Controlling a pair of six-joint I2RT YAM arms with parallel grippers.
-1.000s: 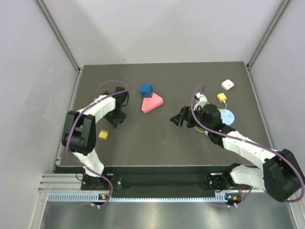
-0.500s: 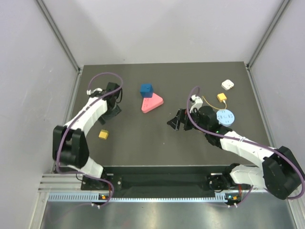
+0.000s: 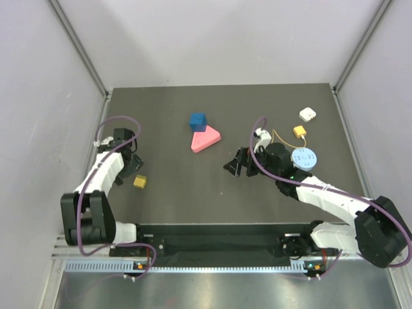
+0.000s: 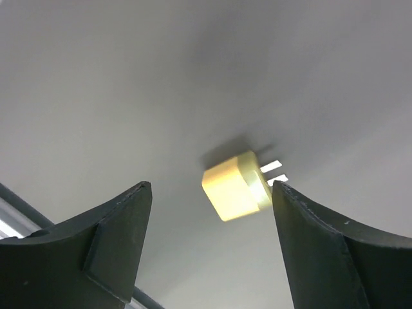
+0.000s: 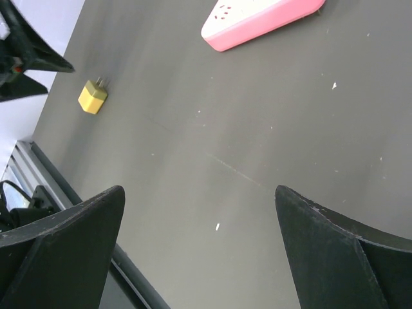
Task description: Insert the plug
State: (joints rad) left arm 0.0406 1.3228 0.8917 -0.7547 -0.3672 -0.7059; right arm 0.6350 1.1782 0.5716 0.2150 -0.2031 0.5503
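Plug (image 3: pixel 139 181) on the table (image 3: pixel 193 199), near-left part, two prongs showing | left gripper (image 3: pixel 131 166) just beside it, jaws open, plug framed between them in wrist view, untouched | right gripper (image 3: pixel 237 163) mid-table, jaws open, empty | pink socket block (image 3: pixel 205 138) well apart from plug

You're working in a robotics lab cell — a dark table (image 3: pixel 193 199) boxed in by plain grey panels (image 3: pixel 219 38) and metal corner posts (image 3: pixel 77 44), with a slotted rail (image 3: pixel 219 265) at the near edge where the left arm (image 3: pixel 106 168) and right arm (image 3: pixel 328 199) are bolted.
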